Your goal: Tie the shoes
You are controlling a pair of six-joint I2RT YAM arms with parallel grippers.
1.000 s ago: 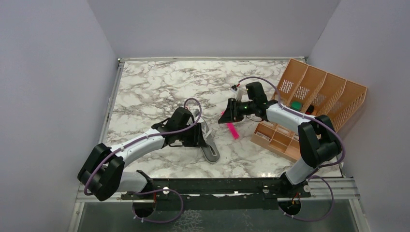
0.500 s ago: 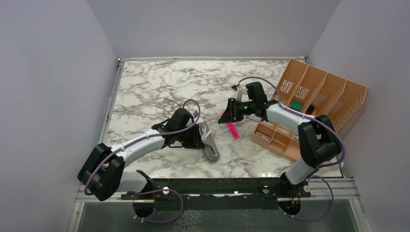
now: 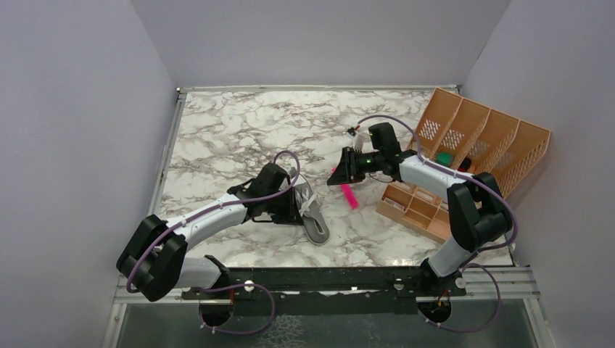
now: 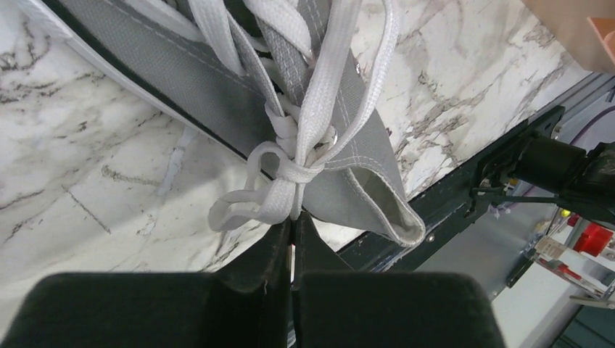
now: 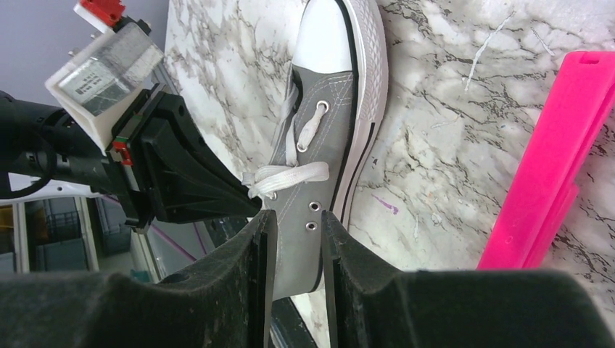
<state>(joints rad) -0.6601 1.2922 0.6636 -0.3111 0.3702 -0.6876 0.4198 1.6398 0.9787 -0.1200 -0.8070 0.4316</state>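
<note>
Near mid-frame of the top view, the sneaker (image 3: 316, 222) is laid upper left to lower right, the left gripper (image 3: 299, 209) nearer. At the left wrist view's bottom, its jaws are pinched on a lace (image 4: 286, 197) straight ahead. Right wrist view: the right gripper (image 5: 299, 225) is seen narrowly parted, empty; no writing is legible.

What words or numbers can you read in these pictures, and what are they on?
No text can be read anywhere.
Sticker on the small white box by the left gripper: it has tiny print, too blurred to read.
Grey sneaker: no brand or word shows.
Pink bar: no writing shows.
</note>
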